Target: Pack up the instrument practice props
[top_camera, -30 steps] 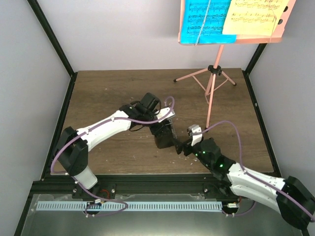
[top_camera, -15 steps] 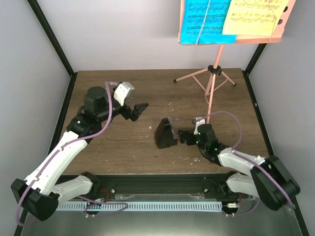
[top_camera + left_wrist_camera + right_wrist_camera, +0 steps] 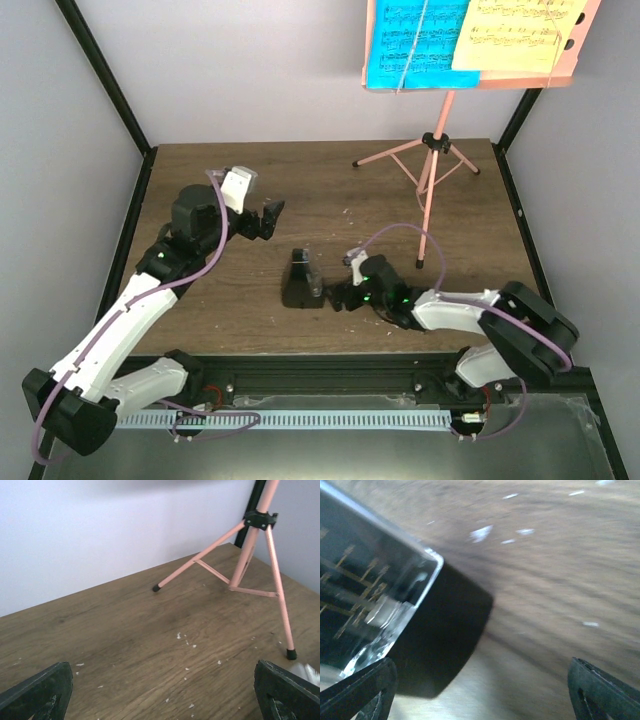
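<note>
Brown wooden table [image 3: 330, 190] stands against pale walls. At the back right corner is the pink music stand [image 3: 436, 170], its tripod feet on the wood, with a cyan page [image 3: 415, 40] and a yellow page [image 3: 515, 35] side by side on its desk. The black metronome [image 3: 298, 285] sits upright near the front centre. The right claw [image 3: 335, 295] lies low just beside it, fingers spread wide, gripping nothing. The left claw [image 3: 268, 220] hangs above the left half of the table, fully spread and empty
</note>
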Robot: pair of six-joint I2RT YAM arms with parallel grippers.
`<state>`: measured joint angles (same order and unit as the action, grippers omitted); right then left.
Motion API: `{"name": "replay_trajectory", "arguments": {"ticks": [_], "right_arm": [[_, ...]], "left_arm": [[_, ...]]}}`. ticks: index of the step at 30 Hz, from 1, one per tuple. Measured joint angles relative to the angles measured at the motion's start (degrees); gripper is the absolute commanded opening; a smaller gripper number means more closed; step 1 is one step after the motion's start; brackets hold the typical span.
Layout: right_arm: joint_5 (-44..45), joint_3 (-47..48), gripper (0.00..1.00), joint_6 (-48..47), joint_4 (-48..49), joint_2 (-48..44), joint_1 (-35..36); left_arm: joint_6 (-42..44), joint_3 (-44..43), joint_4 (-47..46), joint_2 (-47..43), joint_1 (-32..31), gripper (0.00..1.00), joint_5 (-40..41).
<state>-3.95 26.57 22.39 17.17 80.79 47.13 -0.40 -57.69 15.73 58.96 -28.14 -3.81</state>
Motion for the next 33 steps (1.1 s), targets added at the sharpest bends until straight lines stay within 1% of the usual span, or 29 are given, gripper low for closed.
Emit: {"name": "replay_trajectory", "arguments": {"ticks": [2, 6, 11, 17, 19, 21, 23, 28, 33], "right_arm": [[-0.15, 3.34, 0.93, 0.17, 0.37, 3.32, 3.52], [-0.61, 9.31, 0.78, -0.90, 2.80, 7.85, 8.11], [-1.68, 9.31, 0.67, -3.50, 5.01, 7.74, 8.92], [-3.69, 7.96, 0.62, -6.10, 7.89, 8.92, 10.58], [-2.82, 9.03, 0.63, -6.16, 8.24, 11.10, 11.91], [-1.38, 10.56, 0.69, -5.88, 8.20, 13.84, 13.20], [0.72, 12.46, 0.72, -5.01, 8.00, 16.76, 14.10], [7.52, 19.41, 0.72, -0.96, 5.90, 23.12, 14.58], [15.02, 30.86, 0.72, 1.62, 2.29, 30.69, 14.53]], "left_arm": [[-0.15, 0.50, -0.48, -0.87, 0.00, 1.00, 1.70], [-0.42, 1.99, -1.73, -2.95, 0.00, 1.00, 4.48], [-0.48, 3.96, -3.50, -6.32, -0.02, 0.99, 7.67], [-0.57, 4.26, -5.16, -7.69, -0.02, 0.99, 8.92], [-0.57, 4.39, -5.51, -7.69, -0.02, 0.99, 8.96], [-0.59, 4.74, -6.03, -7.74, -0.02, 0.99, 8.94], [-0.68, 5.31, -6.29, -7.91, -0.02, 0.99, 8.90], [-0.70, 5.53, -6.32, -8.09, -0.02, 0.99, 8.76], [-0.63, 5.55, -6.54, -8.70, -0.02, 0.99, 9.38]]}}
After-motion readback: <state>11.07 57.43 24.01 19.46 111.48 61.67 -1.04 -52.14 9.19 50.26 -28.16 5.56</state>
